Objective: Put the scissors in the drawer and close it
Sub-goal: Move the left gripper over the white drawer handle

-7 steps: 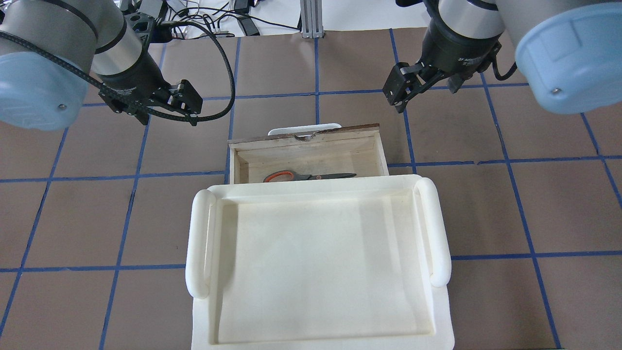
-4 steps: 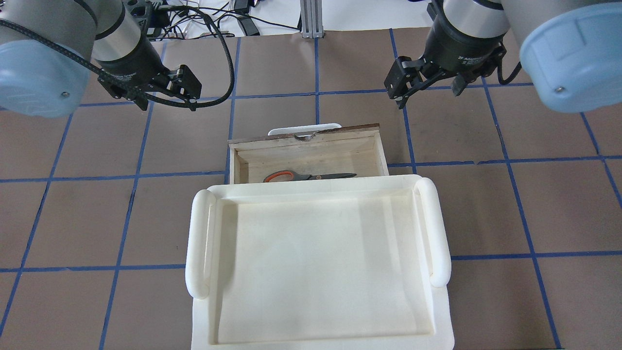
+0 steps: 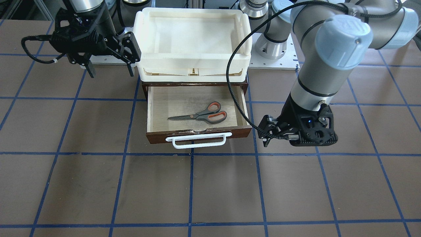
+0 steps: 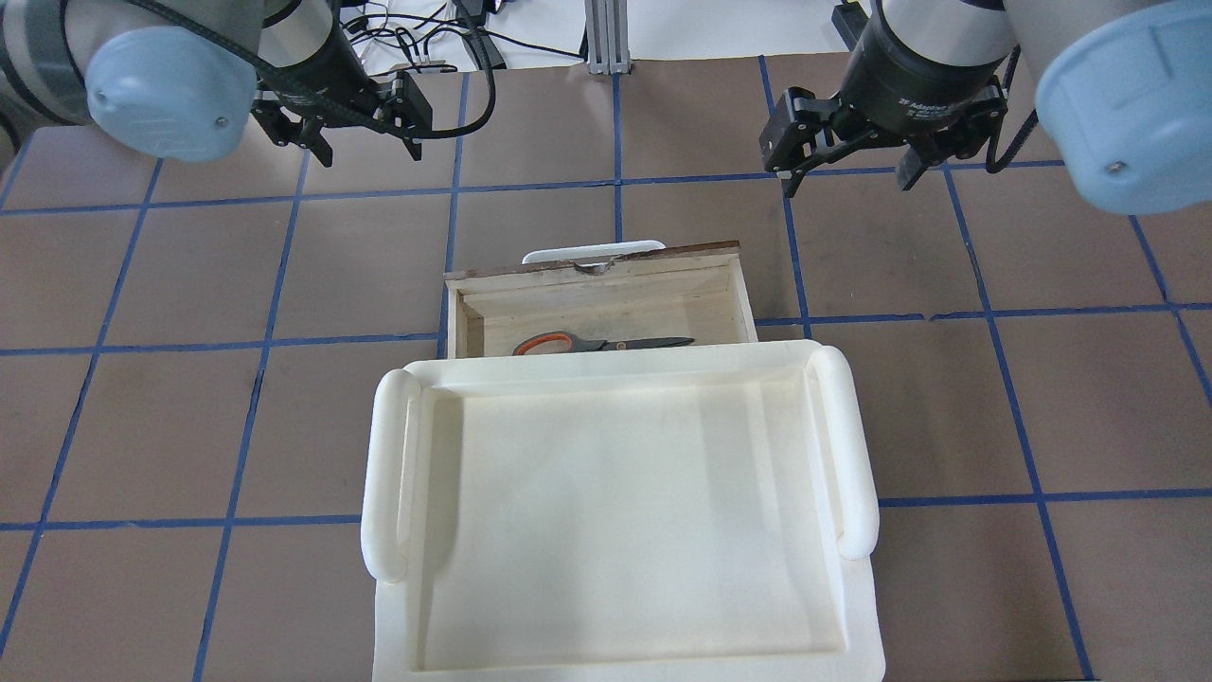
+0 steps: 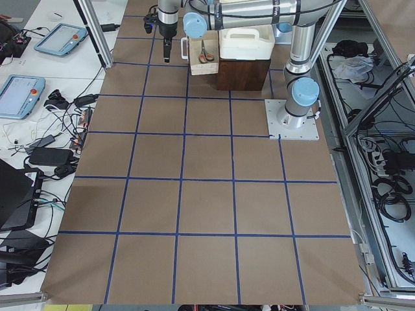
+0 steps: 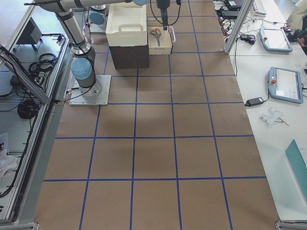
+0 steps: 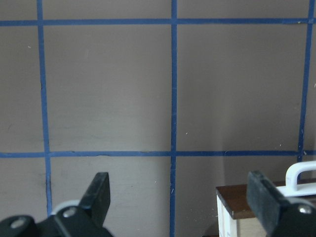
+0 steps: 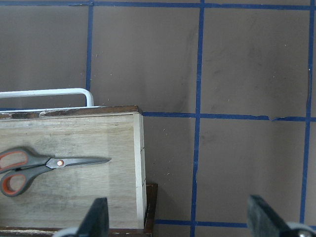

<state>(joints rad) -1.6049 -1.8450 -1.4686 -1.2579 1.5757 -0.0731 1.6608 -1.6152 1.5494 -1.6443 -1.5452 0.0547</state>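
Note:
The scissors [image 3: 200,114] lie flat inside the open drawer [image 3: 197,133], blades toward the robot's right; they also show in the overhead view [image 4: 597,343] and the right wrist view [image 8: 44,165]. The drawer [image 4: 606,298] stands pulled out, its white bar handle [image 3: 196,141] at the front. My left gripper [image 3: 264,131] is open and empty, beside the drawer's front corner on the robot's left, apart from it [image 4: 367,142]. My right gripper [image 4: 849,175] is open and empty, held high above the table off the drawer's other side [image 3: 111,69].
A cream-white tray [image 4: 615,365] sits on the dark-brown cabinet [image 6: 128,56] above the drawer and hides the drawer's rear part from overhead. Cables [image 4: 417,38] and an aluminium post [image 4: 606,38] lie at the table's far edge. The brown table carries a blue tape grid.
The left gripper has moved farther from the robot and the right has only turned at the wrist; the left also shifted toward the centre. Scissors and drawer have not moved.

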